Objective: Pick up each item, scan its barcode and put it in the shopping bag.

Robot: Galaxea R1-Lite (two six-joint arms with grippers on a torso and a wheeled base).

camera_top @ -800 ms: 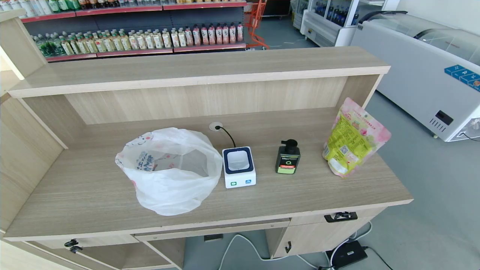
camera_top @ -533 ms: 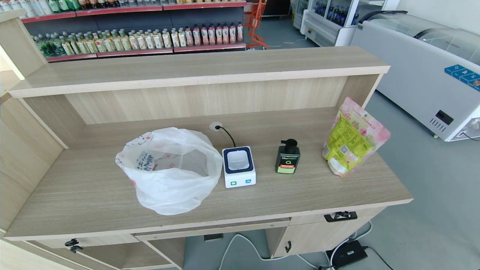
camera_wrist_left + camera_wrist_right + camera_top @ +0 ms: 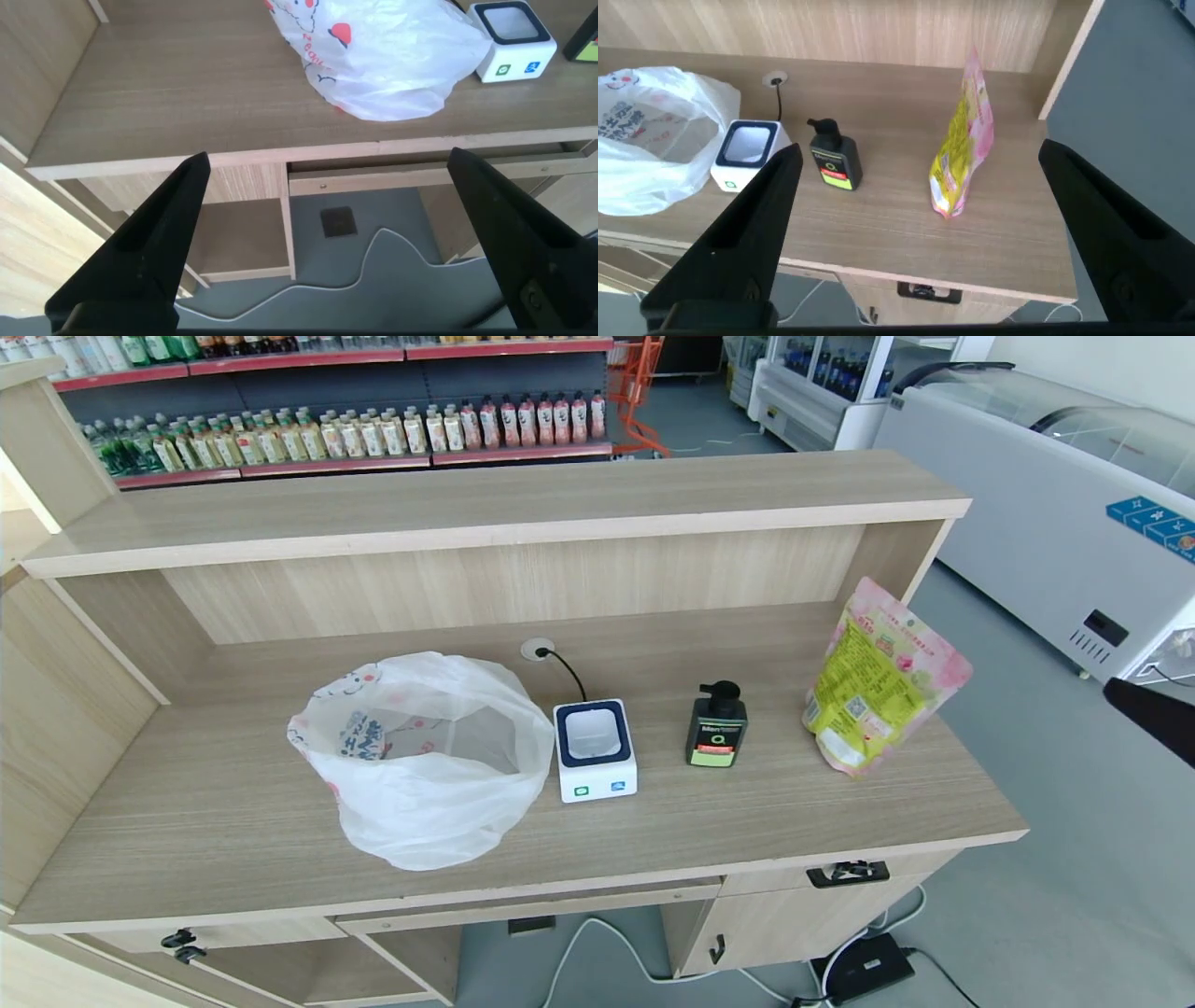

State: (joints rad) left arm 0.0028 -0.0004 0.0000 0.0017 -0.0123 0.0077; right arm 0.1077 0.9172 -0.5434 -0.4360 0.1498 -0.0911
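A white plastic shopping bag [image 3: 420, 761] lies open on the wooden counter [image 3: 747, 821], with a white and blue barcode scanner [image 3: 595, 749] just to its right. Farther right stand a dark pump bottle [image 3: 717, 726] and a pink and yellow pouch [image 3: 878, 677]. My right gripper [image 3: 920, 233] is open, held high in front of the counter and facing the bottle [image 3: 833, 159] and the pouch [image 3: 962, 140]; one of its fingers [image 3: 1153, 714] shows at the head view's right edge. My left gripper [image 3: 332, 224] is open, raised before the counter's front edge, near the bag [image 3: 374, 56].
A raised back wall and upper ledge [image 3: 495, 513] close off the counter's far side. The scanner's cable [image 3: 565, 672] runs to a hole behind it. Drawers and a cupboard [image 3: 803, 915] sit under the counter. A chest freezer [image 3: 1046, 523] stands to the right.
A dark finger of my right gripper has come into the head view at its right edge. The items on the counter have not moved.
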